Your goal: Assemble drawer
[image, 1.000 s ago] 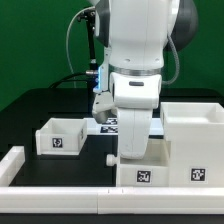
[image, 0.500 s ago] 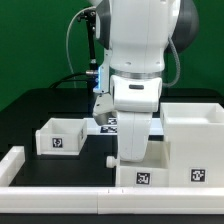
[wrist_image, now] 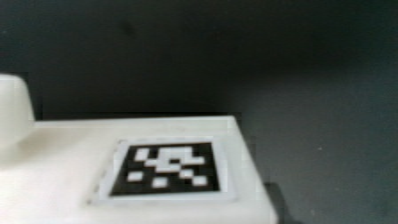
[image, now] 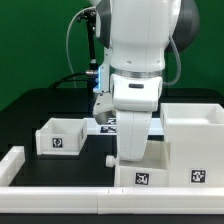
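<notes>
The tall white housing (image: pixel 191 138) of the drawer stands at the exterior view's right, with a tag on its front. One small open tray (image: pixel 60 135) sits at the exterior view's left. The housing's own drawer is pulled out to its left, under my arm. My gripper (image: pixel 122 156) is lowered onto this drawer's left side; the fingers by its wall are hidden by the hand. The wrist view shows a blurred white tagged face (wrist_image: pixel 169 168) very close and a pale shape (wrist_image: pixel 283 206) at the left edge.
Long low white border rails run along the front (image: pixel 60 192) and the left (image: pixel 12 160) of the black table. The marker board (image: pixel 107 125) lies behind my arm. A green wall stands behind.
</notes>
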`<state>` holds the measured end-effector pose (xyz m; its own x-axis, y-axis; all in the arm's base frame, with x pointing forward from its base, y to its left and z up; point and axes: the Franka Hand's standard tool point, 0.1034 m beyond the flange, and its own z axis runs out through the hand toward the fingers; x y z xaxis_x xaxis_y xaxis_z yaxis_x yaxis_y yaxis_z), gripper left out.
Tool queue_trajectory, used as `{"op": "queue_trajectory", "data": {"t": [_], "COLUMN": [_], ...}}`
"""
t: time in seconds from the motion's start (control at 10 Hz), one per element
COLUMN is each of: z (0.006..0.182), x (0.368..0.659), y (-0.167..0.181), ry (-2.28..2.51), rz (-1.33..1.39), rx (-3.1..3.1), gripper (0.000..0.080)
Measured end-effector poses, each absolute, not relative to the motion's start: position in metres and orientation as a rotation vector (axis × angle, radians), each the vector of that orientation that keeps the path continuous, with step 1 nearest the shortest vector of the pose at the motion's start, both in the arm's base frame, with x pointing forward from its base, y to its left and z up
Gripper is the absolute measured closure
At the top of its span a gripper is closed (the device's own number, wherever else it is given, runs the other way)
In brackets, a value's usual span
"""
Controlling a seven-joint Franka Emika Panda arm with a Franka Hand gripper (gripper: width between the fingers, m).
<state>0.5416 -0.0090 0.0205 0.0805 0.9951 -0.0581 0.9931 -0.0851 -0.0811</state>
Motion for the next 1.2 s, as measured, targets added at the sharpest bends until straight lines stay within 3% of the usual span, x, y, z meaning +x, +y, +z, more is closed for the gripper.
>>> {"op": "queue_trajectory", "data": {"t": [0.5, 1.2], "z": [0.028, 0.022], "x": [0.547, 0.544], "y": [-0.008, 0.001], "ry": [-2.127, -2.085], "rz": [0.13, 0.127], "rx": [-2.298, -2.332], "gripper": [0.0761, 0.0761]}}
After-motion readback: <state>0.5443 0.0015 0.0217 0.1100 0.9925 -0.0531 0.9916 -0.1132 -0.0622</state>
